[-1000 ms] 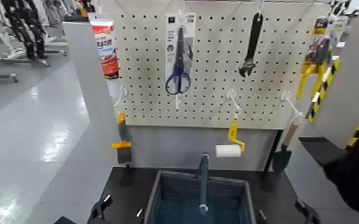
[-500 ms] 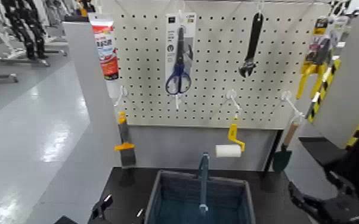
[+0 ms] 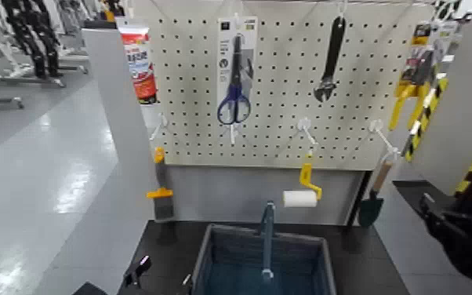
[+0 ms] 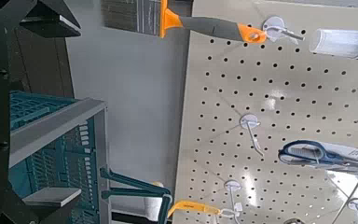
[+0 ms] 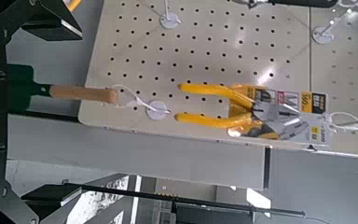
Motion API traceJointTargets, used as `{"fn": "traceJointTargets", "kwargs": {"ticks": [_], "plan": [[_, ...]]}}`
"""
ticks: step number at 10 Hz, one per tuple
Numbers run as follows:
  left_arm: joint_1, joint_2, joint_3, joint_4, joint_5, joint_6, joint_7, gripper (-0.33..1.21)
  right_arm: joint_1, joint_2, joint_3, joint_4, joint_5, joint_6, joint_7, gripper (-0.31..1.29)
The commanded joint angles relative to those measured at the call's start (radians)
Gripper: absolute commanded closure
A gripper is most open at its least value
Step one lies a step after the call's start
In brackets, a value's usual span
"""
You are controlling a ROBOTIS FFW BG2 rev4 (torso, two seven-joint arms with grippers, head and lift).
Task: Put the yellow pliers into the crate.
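Head view: bright, even indoor light, source out of frame. Glossy floor [image 3: 74,192] at left has strong white glare patches. Pegboard [image 3: 286,86] evenly lit, pale, holes readable. Desk [image 3: 364,251] very dark, little detail; crate [image 3: 263,259] interior also dark. Black shape at right edge nearly lost in shadow, soft outline. Fine print on hanging packs too soft to read. Left wrist view: bright glare spots low on pegboard, near the scissors [image 4: 326,157]; dark corners at left. Right wrist view: pegboard lit well, small highlight on it above the yellow pliers [image 5: 233,107]; strip under it duller grey, bottom area mixed dark and blown white.
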Motion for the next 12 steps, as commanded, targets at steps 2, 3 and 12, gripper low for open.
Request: {"fn": "traceJointTargets", "kwargs": {"ticks": [2,3,12], "plan": [[-0.007,0.002,-0.005,0.005,0.001,0.004,-0.002,0.1,-0.141,-0.106,-0.012,0.02,-0.057,0.112,0.032,0.13],[-0.008,0.003,-0.008,0.005,0.001,0.005,-0.002,0.1,-0.183,-0.126,-0.012,0.04,-0.079,0.115,0.047,0.13],[-0.025,0.005,-0.019,0.014,0.005,0.007,-0.003,0.1,-0.543,-0.244,0.057,0.407,-0.249,0.152,0.316,0.13]]}}
